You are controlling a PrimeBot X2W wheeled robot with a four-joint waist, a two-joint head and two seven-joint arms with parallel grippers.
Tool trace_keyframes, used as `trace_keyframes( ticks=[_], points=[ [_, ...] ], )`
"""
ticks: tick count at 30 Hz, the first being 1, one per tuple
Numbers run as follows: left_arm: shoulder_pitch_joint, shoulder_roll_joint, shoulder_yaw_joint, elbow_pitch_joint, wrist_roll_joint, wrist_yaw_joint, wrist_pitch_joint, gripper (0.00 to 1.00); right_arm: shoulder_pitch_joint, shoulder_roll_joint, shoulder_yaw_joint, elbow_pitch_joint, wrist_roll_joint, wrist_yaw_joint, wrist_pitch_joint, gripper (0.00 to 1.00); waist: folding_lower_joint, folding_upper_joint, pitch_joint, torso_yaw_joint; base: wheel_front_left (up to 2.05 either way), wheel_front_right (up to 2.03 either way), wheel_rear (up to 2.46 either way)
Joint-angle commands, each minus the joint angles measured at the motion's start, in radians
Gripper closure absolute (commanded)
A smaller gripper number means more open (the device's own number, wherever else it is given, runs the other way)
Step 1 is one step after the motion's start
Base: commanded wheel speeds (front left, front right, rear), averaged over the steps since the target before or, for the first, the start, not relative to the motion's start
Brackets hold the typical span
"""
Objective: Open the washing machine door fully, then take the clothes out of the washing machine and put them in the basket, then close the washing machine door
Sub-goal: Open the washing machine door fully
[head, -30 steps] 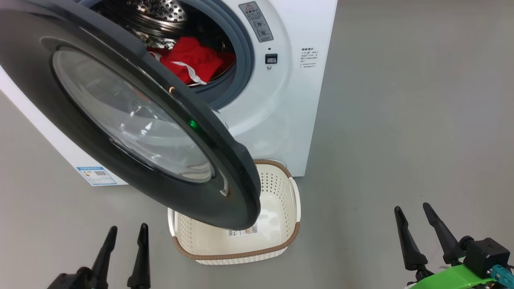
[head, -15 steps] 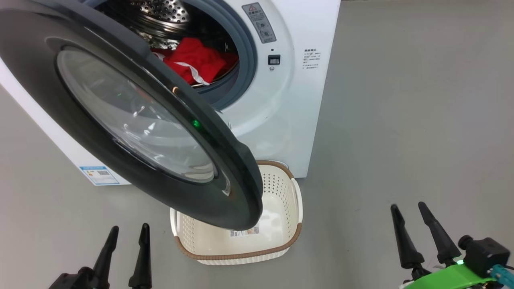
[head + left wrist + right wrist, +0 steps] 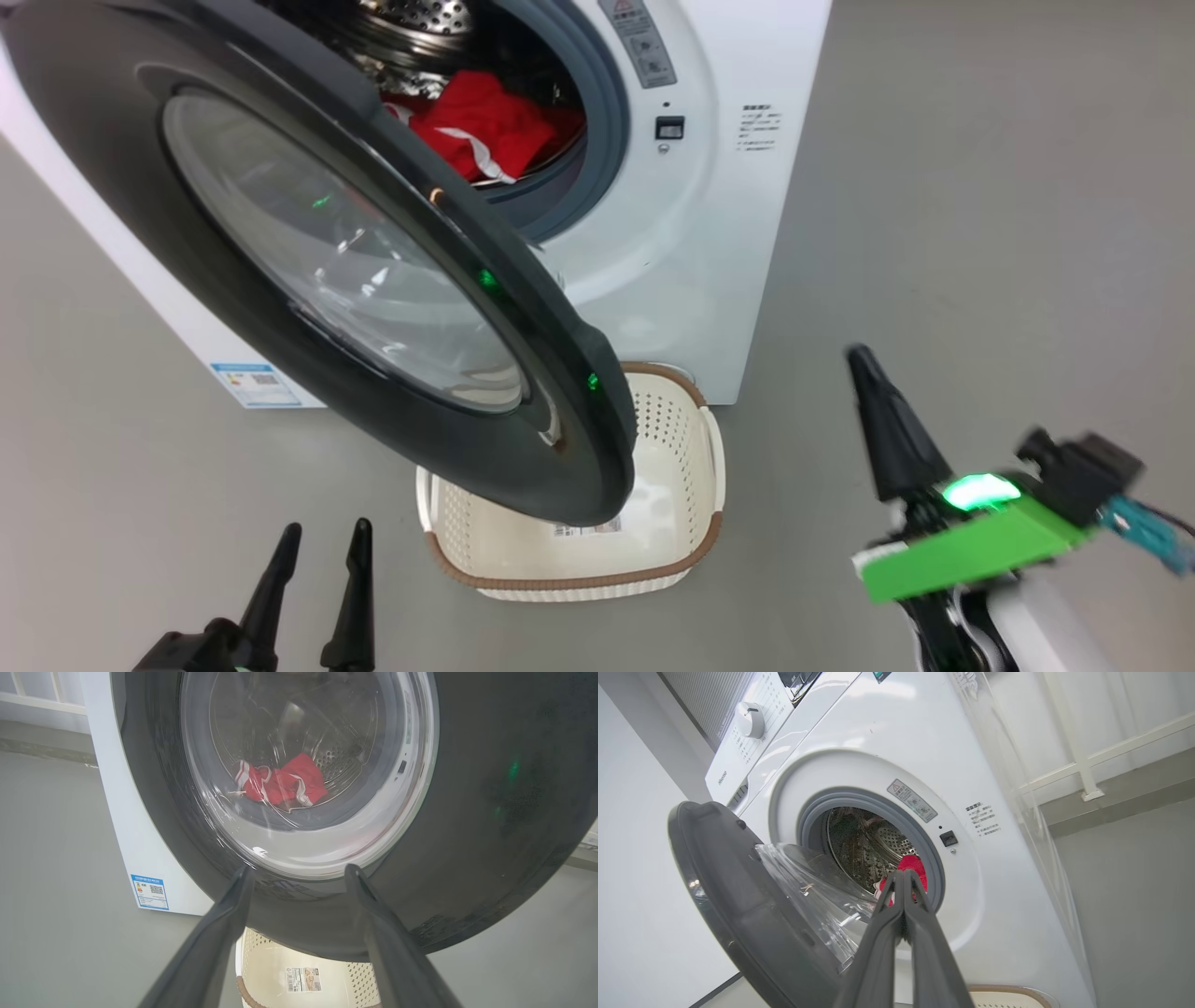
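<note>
The washing machine door [image 3: 345,252], black-rimmed with a glass bowl, stands partly open and overhangs the basket [image 3: 579,581] on the floor below. Red clothes [image 3: 485,126] lie in the steel drum of the white washing machine [image 3: 653,243]. My left gripper [image 3: 324,525] is open at the lower left; in its wrist view the left gripper [image 3: 299,868] faces the door [image 3: 490,812], with the clothes [image 3: 280,784] seen through the glass. My right gripper [image 3: 864,359] is shut on nothing, raised right of the basket. In its wrist view the right gripper [image 3: 903,873] points at the drum opening and the clothes [image 3: 913,864].
Bare grey floor [image 3: 980,233] spreads to the right of the machine. A blue label sticker [image 3: 257,383] sits low on the washer's front. A white railing [image 3: 1083,765] and wall stand behind the machine. The door's lower edge hangs close above the basket's inside.
My right gripper has shut and lifted forward and left toward the machine. The head camera has shifted, sliding the scene slightly right. The left gripper stays open and still.
</note>
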Motion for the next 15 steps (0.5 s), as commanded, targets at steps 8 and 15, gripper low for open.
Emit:
trace_keyframes(
  ticks=[8, 15],
  points=[
    [-0.037, 0.008, -0.007, -0.023, -0.031, -0.006, -0.009, 0.00, -0.232, -0.122, 0.287, -0.006, 0.440, 0.005, -0.002, 1.00, 0.0000, 0.0000, 0.027, 0.053, 0.00, 0.00, 0.00],
    [-0.051, 0.008, -0.033, -0.014, -0.049, -0.006, -0.009, 0.00, -0.345, -0.202, 0.364, 0.011, 0.797, 0.005, 0.161, 1.00, 0.0000, 0.0000, 0.051, 0.092, 0.00, 0.00, 0.00]
  ],
)
